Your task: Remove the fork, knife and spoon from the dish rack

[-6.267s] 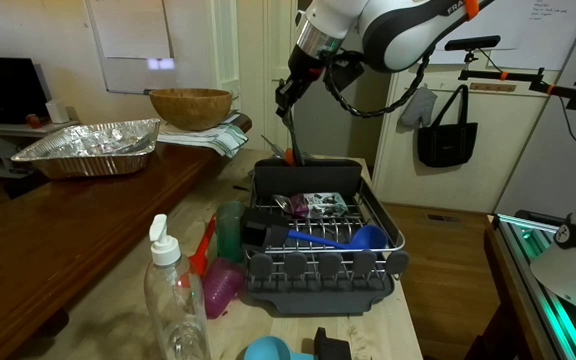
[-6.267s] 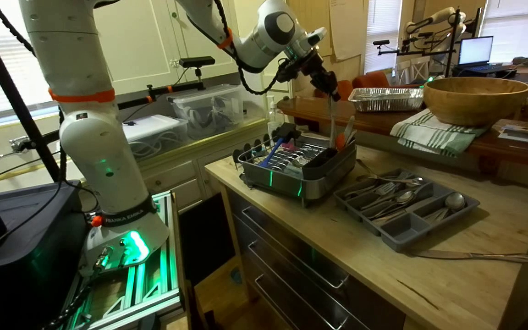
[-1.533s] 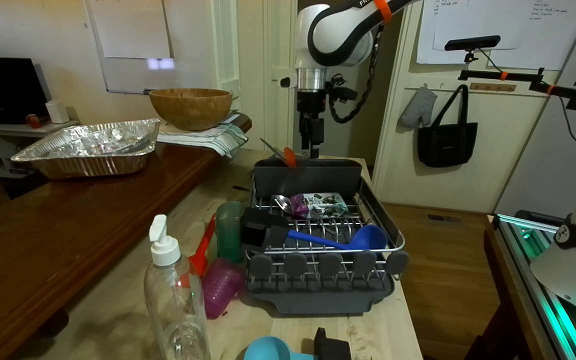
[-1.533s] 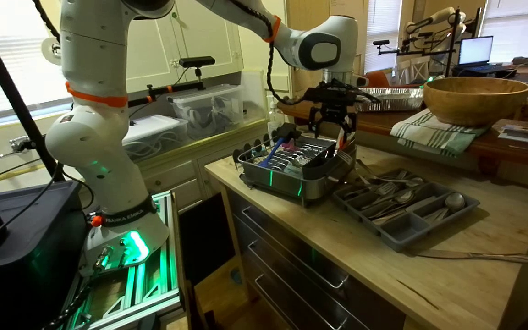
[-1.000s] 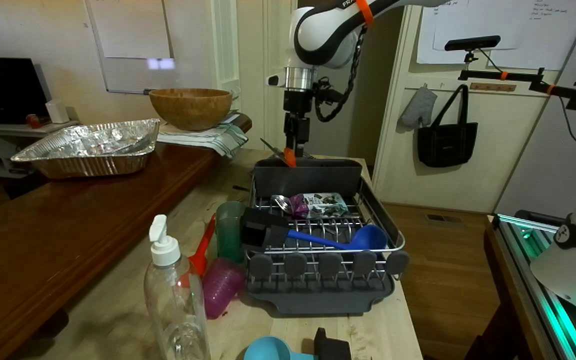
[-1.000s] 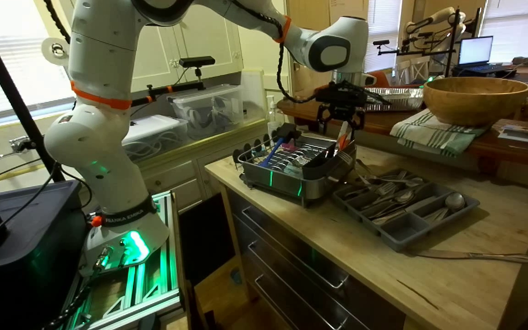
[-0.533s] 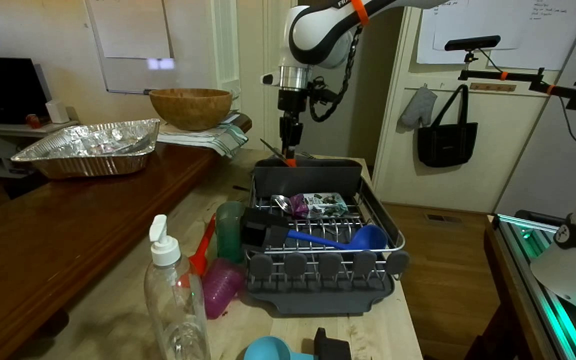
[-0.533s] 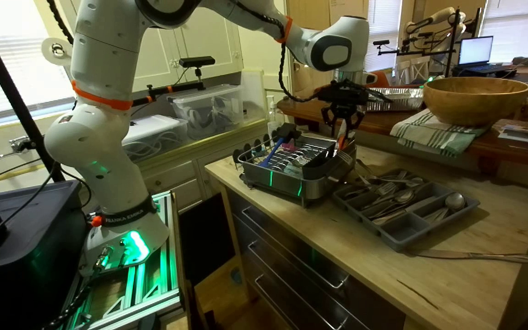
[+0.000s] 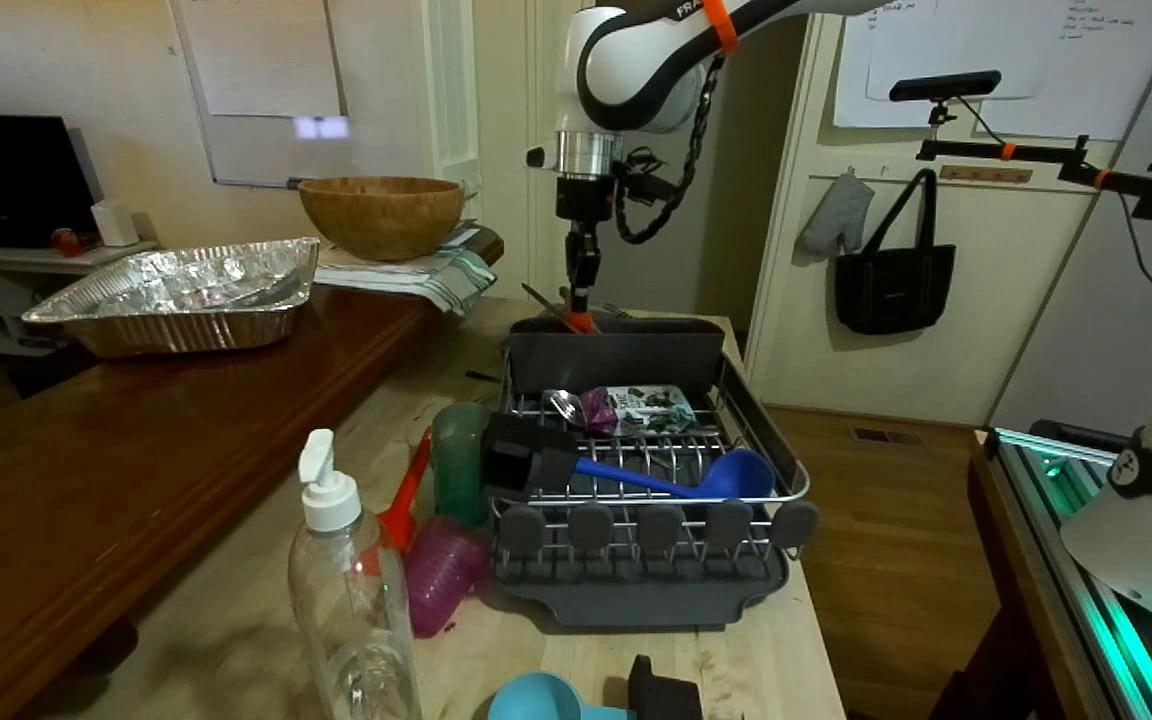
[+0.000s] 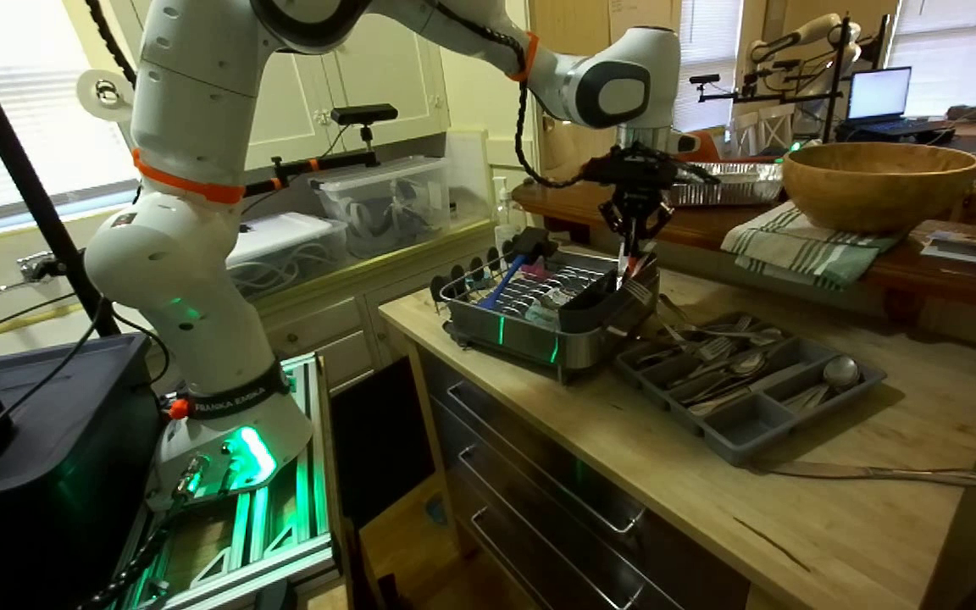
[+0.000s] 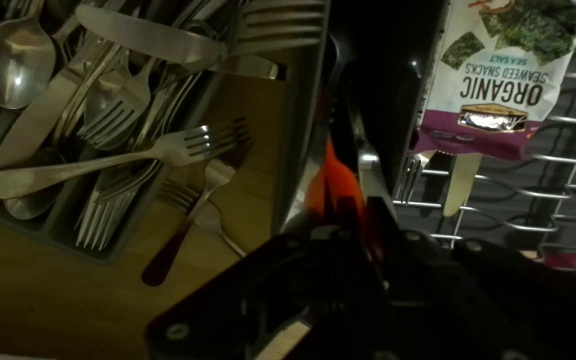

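Dish rack (image 9: 636, 605) on the wooden counter (image 10: 937, 407), its cutlery caddy (image 9: 656, 362) at 12 o'clock in an exterior view; the step in hand appears to be the grasp of one piece there. The gripper (image 10: 634, 246) points down at the caddy, its fingers close to each other among the pieces; whether they have clamped on anything cannot be told. In the wrist view, an orange utensil (image 11: 340, 175) lies at 12 o'clock from the gripper and a silver utensil (image 11: 369, 162) at 1 o'clock. The next move probably calls for a firm hold on one piece and a straight lift past the caddy's rim. Crowding may stand in the way: neighbours could snag, and a fork (image 11: 283, 27) overlaps the rim toward 11 o'clock. Farther out, a snack packet (image 9: 651, 410) and blue ladle (image 9: 731, 477) occupy the rack; in an exterior view, a cutlery tray (image 10: 749, 419) sits between its 3 and 4 o'clock; with the caddy at 12, a green cup (image 9: 459, 462) is at 9 and a clear bottle (image 9: 351, 600) at 8.
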Controlling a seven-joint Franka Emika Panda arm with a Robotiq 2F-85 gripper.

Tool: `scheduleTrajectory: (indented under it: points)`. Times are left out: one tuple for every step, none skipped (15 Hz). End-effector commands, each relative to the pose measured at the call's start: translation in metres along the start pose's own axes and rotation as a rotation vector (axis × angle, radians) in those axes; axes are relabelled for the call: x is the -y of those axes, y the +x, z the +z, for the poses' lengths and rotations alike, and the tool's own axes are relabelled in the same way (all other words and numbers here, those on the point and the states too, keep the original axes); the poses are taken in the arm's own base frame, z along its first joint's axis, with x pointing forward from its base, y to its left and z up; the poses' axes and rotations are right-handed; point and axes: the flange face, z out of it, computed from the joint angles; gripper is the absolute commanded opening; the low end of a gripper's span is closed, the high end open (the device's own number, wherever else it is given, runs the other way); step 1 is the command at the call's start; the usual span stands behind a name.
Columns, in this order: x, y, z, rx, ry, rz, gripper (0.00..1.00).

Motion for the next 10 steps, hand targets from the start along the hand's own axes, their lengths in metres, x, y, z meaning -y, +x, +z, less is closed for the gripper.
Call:
scheduleTrajectory:
  points:
    - [0.01,0.001,-0.02,0.001,0.0,-0.016,0.01]
    - [0.015,0.0,-0.029,-0.009,0.005,-0.019,0.02]
    - [0.018,-0.001,-0.043,-0.026,0.009,-0.013,0.02]
    - [0.02,-0.004,-0.056,-0.047,0.007,-0.006,0.02]
    - [0.02,-0.006,-0.072,-0.079,0.002,0.007,0.02]
    - [0.02,-0.01,-0.088,-0.117,0.005,0.016,0.02]
    - [0.019,-0.015,-0.106,-0.164,0.015,0.038,0.02]
    - [0.017,-0.021,-0.121,-0.208,0.031,0.052,0.02]
    - [0.014,-0.028,-0.138,-0.259,0.056,0.065,0.02]
    - [0.009,-0.036,-0.152,-0.309,0.076,0.097,0.02]
